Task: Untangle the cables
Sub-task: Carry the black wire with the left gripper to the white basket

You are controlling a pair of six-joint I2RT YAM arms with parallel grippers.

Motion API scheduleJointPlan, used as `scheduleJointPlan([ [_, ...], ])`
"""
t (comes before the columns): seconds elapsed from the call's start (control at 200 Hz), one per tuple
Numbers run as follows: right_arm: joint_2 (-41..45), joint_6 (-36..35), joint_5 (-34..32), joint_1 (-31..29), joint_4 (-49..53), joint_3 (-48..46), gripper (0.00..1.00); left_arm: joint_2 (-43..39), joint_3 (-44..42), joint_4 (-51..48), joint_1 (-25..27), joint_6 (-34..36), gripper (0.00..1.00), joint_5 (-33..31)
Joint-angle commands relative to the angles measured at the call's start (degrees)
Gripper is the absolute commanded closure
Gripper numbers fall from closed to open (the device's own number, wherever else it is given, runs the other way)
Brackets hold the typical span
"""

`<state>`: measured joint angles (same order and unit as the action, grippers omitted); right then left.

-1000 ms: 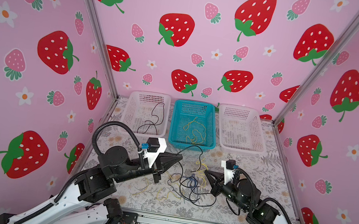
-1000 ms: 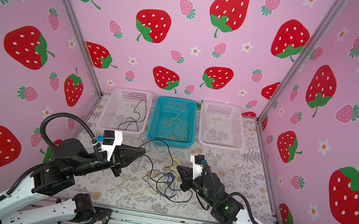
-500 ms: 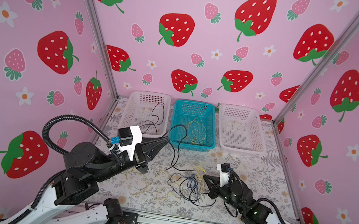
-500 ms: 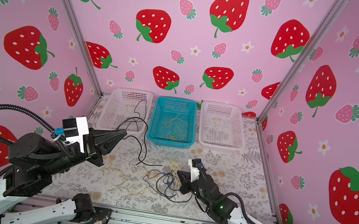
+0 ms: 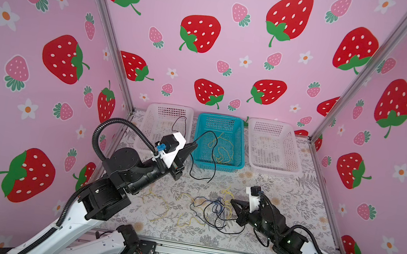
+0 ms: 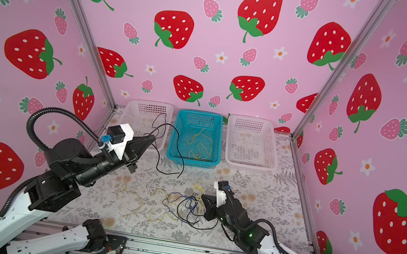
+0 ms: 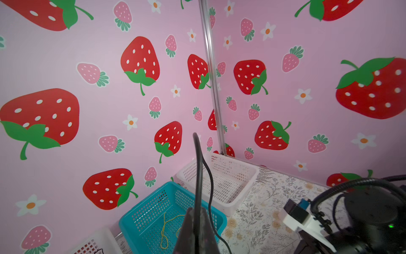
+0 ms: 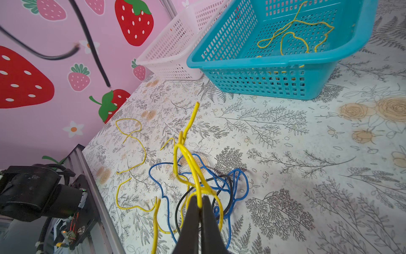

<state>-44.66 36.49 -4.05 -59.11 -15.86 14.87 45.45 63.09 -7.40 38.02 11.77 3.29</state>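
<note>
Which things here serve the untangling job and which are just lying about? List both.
Job: black cable, in shut jaws of the left gripper; yellow cable, in shut jaws of the right gripper; tangle of cables; blue basket; left white basket.
Lying about: right white basket.

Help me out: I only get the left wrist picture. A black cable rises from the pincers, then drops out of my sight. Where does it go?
Observer: The black cable, pinched in the left gripper, droops in both top views in front of the blue basket. It looks apart from the tangle nearer the robot.
Visitor: What tangle?
Observer: Blue, black and yellow wires crossing one another on the table.
Visitor: Is the other arm busy?
Observer: Yes. The right gripper is shut on a yellow cable of that tangle.
</note>
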Motion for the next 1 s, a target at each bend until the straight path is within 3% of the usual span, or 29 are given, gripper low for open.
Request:
scheduleJointPlan([
  [0.0,1.2,1.6,-0.8,0.2,-1.2,-0.9,1.0,1.3,1.1,4.6,-8.7,-4.3,1.0,7.3],
  [0.13,1.8,1.4,-0.7,0.2,-0.8,-1.0,1.0,4.3,-0.5,9.4,-16.6,-8.1,1.0,9.5],
  [0.44,3.1,1.3,0.2,0.2,-0.6,-2.3,1.0,12.3,-3.8,20.4,-22.3,-7.1,1.0,0.3],
  [0.62,3.6,0.8,0.5,0.2,0.1,-2.5,1.0,17.4,-1.4,23.1,-26.6,-10.3,1.0,-0.1],
  [0.996,3.7,0.7,0.8,0.2,0.5,-2.5,1.0,23.1,-2.3,25.4,-30.1,-9.9,1.0,-3.3],
])
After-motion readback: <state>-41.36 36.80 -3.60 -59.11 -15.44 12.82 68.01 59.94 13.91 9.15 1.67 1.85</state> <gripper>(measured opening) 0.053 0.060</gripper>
